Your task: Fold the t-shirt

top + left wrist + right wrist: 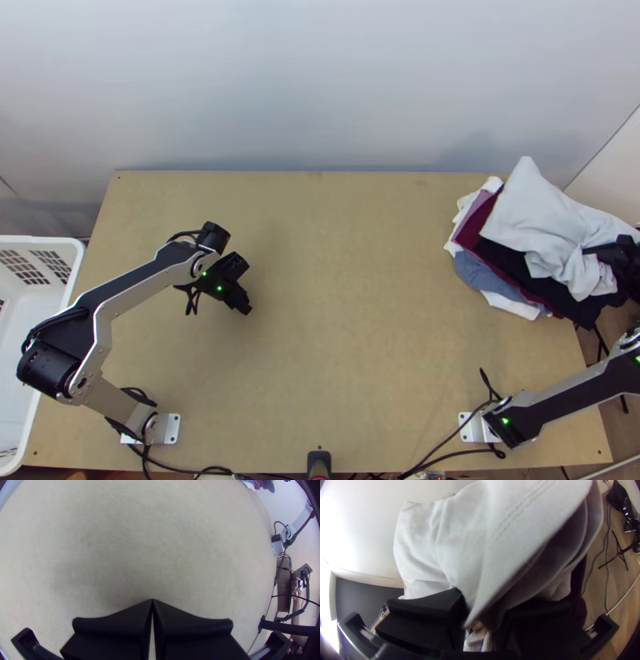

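grey t-shirt [532,212] lies rumpled atop the clothes pile [477,219]; the right gripper [483,610] gapes around its cloth, the left gripper [152,600] pinched together, empty. picking seems underway; next, grip and drag tablewards.

Two robot arms [132,286], one wooden table [360,320], one white basket [48,241], one heap of clothes [536,228]

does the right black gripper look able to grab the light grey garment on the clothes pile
Probably yes: the right gripper is at the light grey garment, fingers apart with cloth between them, and nothing seems to block it.
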`<state>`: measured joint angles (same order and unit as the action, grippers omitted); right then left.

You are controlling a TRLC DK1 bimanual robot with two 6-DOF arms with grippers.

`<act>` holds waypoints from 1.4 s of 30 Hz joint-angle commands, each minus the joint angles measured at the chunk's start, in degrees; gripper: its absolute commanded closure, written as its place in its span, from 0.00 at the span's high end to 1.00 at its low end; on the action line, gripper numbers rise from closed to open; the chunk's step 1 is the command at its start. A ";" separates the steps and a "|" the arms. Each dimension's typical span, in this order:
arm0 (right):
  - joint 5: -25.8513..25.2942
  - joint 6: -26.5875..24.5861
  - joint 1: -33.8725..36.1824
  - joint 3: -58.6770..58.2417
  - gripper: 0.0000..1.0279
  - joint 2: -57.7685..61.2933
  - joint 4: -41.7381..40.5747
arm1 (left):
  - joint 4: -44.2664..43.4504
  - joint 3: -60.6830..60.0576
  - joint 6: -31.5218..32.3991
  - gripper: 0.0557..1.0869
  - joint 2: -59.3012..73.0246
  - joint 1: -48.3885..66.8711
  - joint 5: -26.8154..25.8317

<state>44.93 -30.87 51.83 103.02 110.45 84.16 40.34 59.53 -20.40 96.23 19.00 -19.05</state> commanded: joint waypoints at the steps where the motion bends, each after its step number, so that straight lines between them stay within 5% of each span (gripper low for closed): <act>1: -0.45 -0.86 1.52 2.36 0.43 2.13 0.48 | -0.08 -0.29 0.01 0.09 -0.07 0.33 -0.02; 5: -0.45 0.29 1.43 4.38 0.73 0.20 0.65 | 0.00 -0.11 0.01 0.09 -0.25 0.33 -0.02; 10: -0.54 0.64 0.55 5.35 0.86 -3.23 0.74 | 0.09 -0.20 0.01 0.09 -0.34 0.33 -0.02; 22: -1.42 3.63 5.65 14.49 0.87 -4.63 0.65 | 0.09 -0.82 0.01 0.09 -0.42 0.51 0.06; 29: -3.27 5.38 9.07 29.08 0.86 -1.65 -0.05 | 0.09 -2.13 0.01 0.09 -1.65 1.21 0.42; 42: -2.39 6.53 2.48 21.25 0.86 -6.57 0.04 | -0.08 -2.40 0.80 0.09 -2.09 1.30 0.59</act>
<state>42.11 -25.50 58.17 124.97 106.04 84.23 40.38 57.14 -20.14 94.35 20.25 -18.39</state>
